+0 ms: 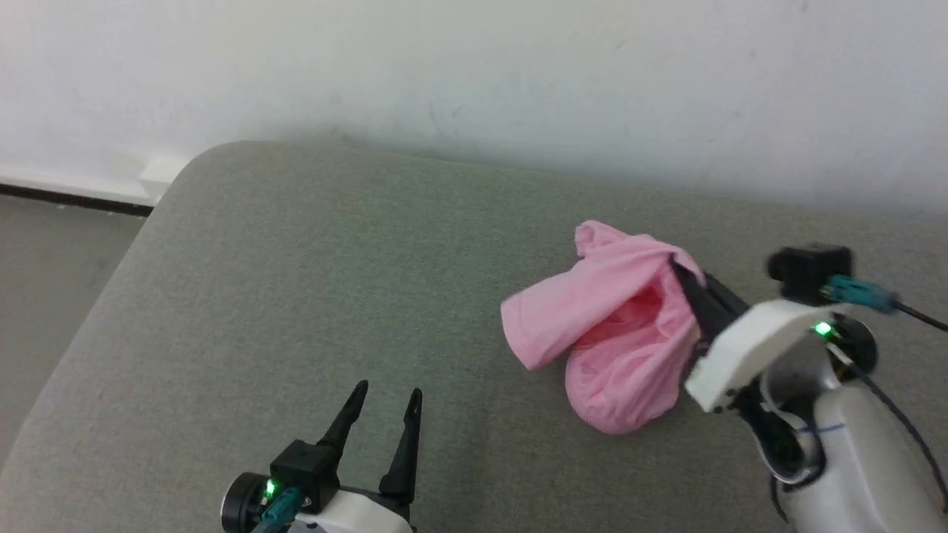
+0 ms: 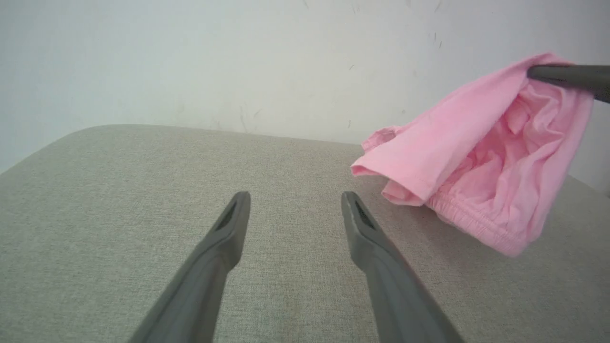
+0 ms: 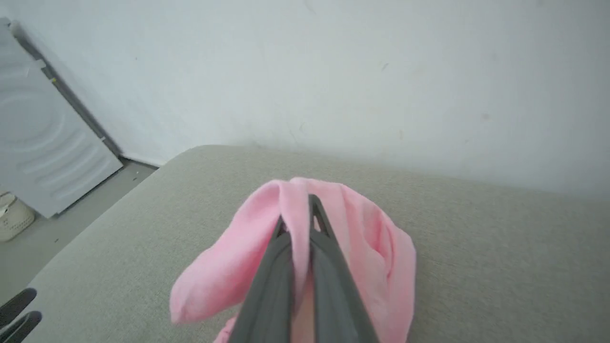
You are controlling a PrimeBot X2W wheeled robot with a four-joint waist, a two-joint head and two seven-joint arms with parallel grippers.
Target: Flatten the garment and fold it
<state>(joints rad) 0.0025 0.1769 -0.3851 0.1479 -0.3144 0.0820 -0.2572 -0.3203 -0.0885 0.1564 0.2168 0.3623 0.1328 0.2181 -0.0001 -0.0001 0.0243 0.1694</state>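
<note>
The garment (image 1: 611,333) is a bunched pair of pink shorts on the right part of the grey cushion (image 1: 296,281). My right gripper (image 1: 678,268) is shut on a fold of its fabric, which stands pinched between the two dark fingers (image 3: 276,257) in the right wrist view. The garment (image 2: 481,157) hangs lifted from that grip, its gathered waistband sagging toward the cushion, with the right finger (image 2: 567,76) at its top. My left gripper (image 1: 389,396) stands open over bare cushion at the lower left, apart from the garment, nothing between its fingers (image 2: 224,228).
A pale wall (image 1: 474,81) runs behind the cushion. The cushion's rounded left edge drops to a grey floor (image 1: 44,266). A white ribbed panel (image 3: 43,157) leans against the wall at the far left of the right wrist view.
</note>
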